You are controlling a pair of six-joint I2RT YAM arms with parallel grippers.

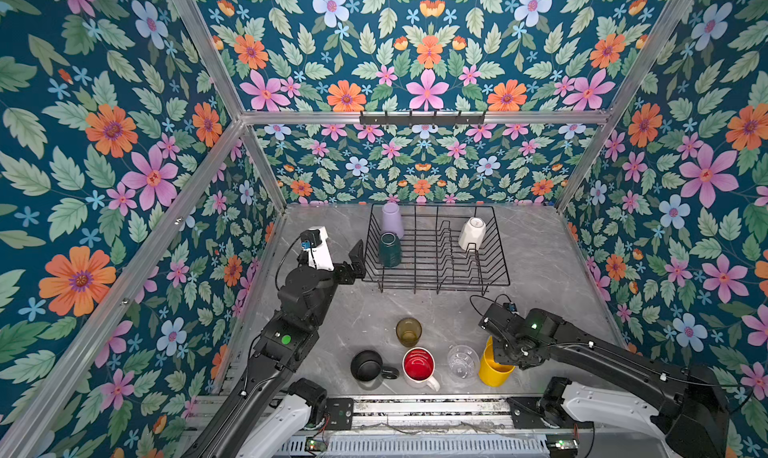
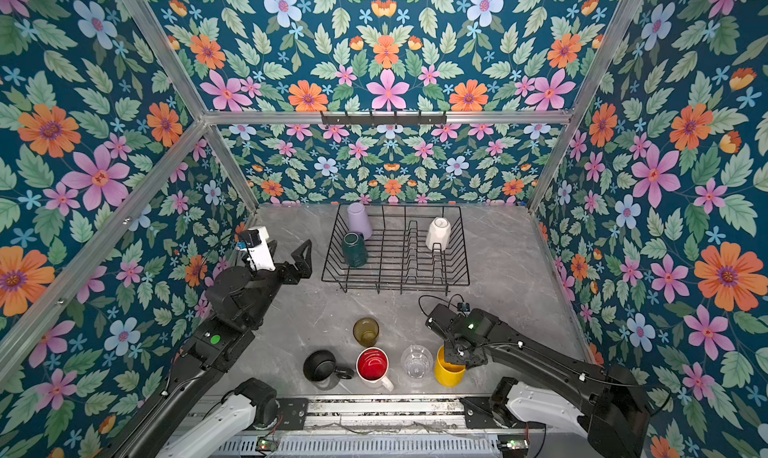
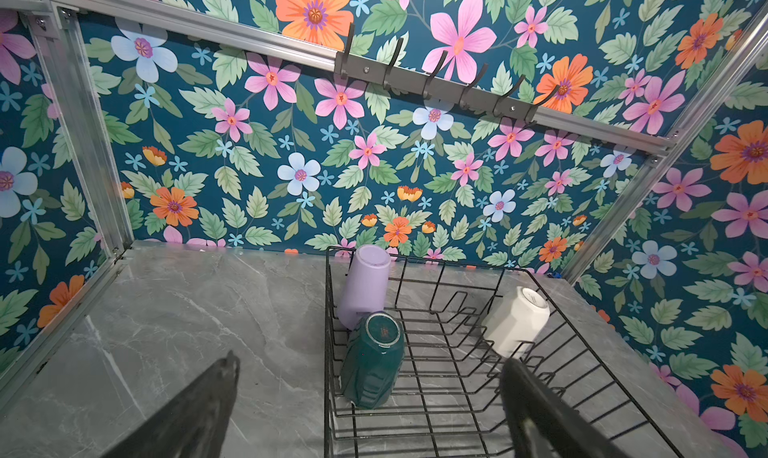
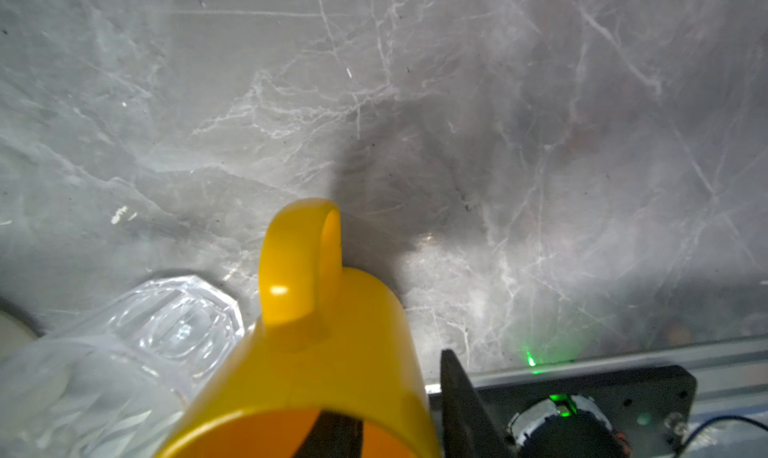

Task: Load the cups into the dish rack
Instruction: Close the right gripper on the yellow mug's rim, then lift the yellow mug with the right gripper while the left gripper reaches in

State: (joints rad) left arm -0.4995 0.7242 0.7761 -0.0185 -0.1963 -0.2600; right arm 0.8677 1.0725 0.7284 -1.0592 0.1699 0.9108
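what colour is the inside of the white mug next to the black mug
The white mug is glossy red inside, clearest in both top views.

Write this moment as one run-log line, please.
left gripper: open, empty, near black wire dish rack | right gripper: astride glossy yellow mug wall, grip unclear | in rack: three cups | not in rack: five cups

Teal floral wallpaper walls on all sides, aluminium frame bars at the edges. Black hook rail on the back bar. Grey marble-look surface, evenly lit.
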